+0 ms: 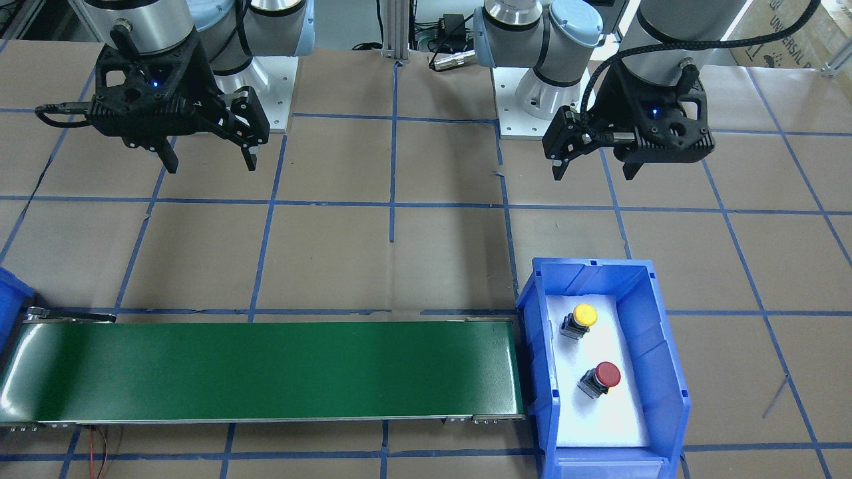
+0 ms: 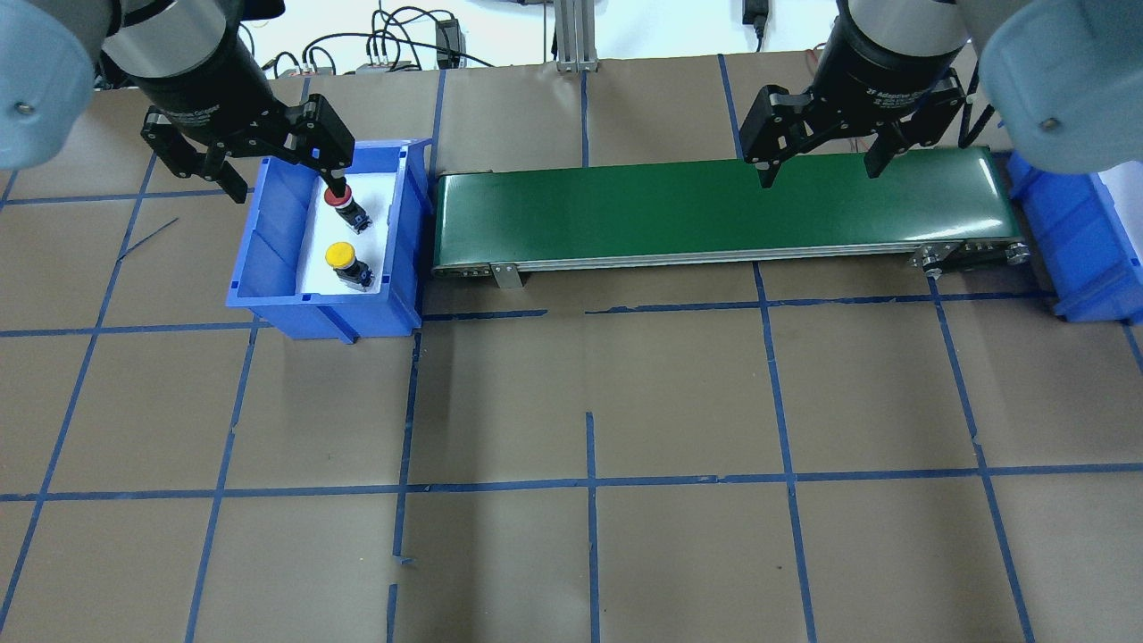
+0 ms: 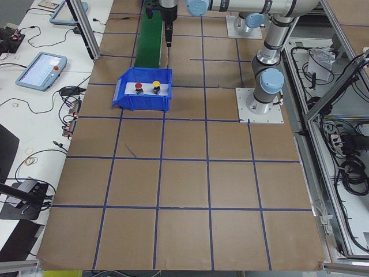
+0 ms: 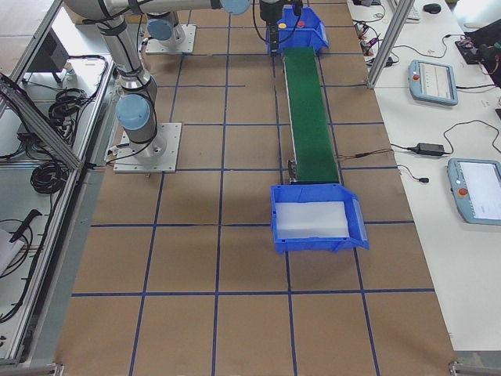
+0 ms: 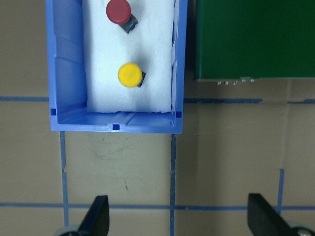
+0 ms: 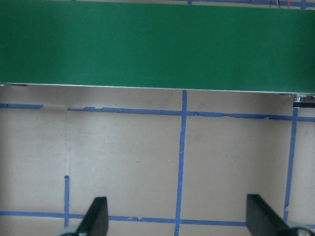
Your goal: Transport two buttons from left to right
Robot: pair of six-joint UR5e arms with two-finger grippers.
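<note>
Two small mushroom-head push-buttons are standing inside a blue plastic bin point(image 1: 655, 346) lined with white foam, both upright on their dark grey-black bodies. The button with the round yellow cap point(image 1: 585, 315) is sitting nearer the robot, and the button with the round red cap point(image 1: 607, 374) is resting farther out. They are apart from each other and touching neither gripper.

The bin is standing on the brown paper-covered table point(image 1: 432, 253), which is marked with a blue tape grid. It is just beside the end of a long green conveyor belt point(image 1: 266, 369) on the robot's left. A second blue plastic bin point(image 4: 356, 227) with a white lining is sitting at the belt's other end.

The left gripper point(image 1: 594, 169) is hanging above the table on the robot's side of the first bin, its two black fingers spread wide and grasping nothing. In its wrist view both buttons are showing ahead of the fingertips.

The right gripper point(image 1: 212, 163) is hovering on the robot's side of the belt, toward the far end from the buttons. Its jaws are likewise parted, with nothing between them.
</note>
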